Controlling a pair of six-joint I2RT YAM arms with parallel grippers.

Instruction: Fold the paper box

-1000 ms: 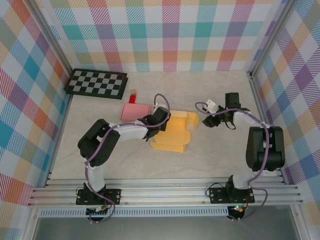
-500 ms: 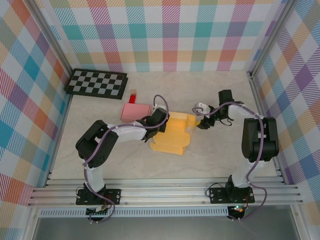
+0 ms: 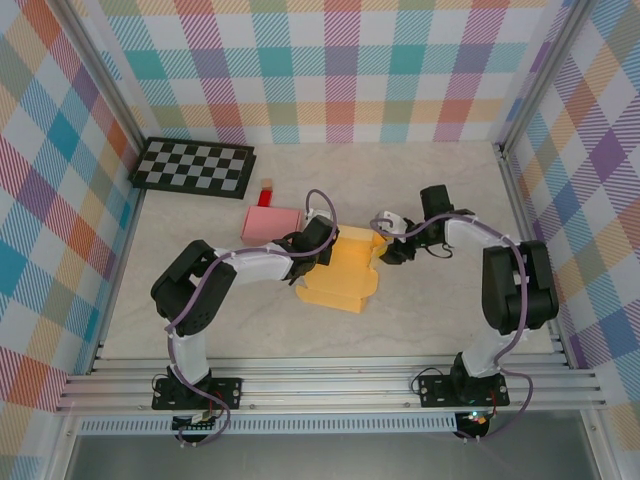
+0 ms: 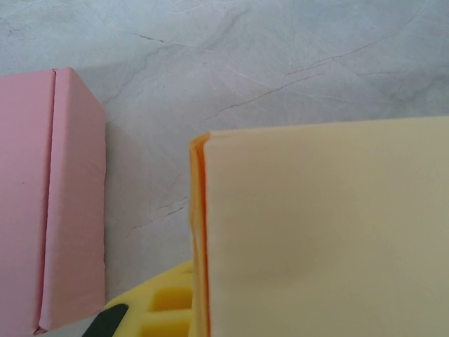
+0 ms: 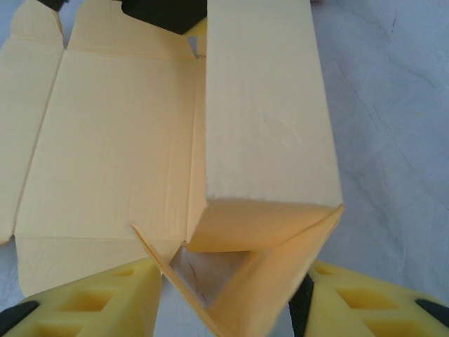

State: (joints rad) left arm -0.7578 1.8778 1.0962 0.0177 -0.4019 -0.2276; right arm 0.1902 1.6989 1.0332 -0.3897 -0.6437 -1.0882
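The left claw (image 3: 320,240) is pinched shut on the left wall of the yellow paper box (image 3: 345,278). The right claw (image 5: 228,302) stands part open astride the box's end flap. The box lies mid-way across the pale surface (image 3: 440,320), with a pink box (image 3: 270,222) just beside it, a checkerboard (image 3: 195,166) in the far-left corner and plaid walls (image 3: 340,70) around. In the left wrist view, cardboard hides most of that claw's fingers.

The paper box (image 4: 323,232) hides one finger of the left gripper (image 3: 330,245).

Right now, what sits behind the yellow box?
The pink box lies behind the yellow box's left end, a red object farther back. The left gripper hides the pink box's corner.
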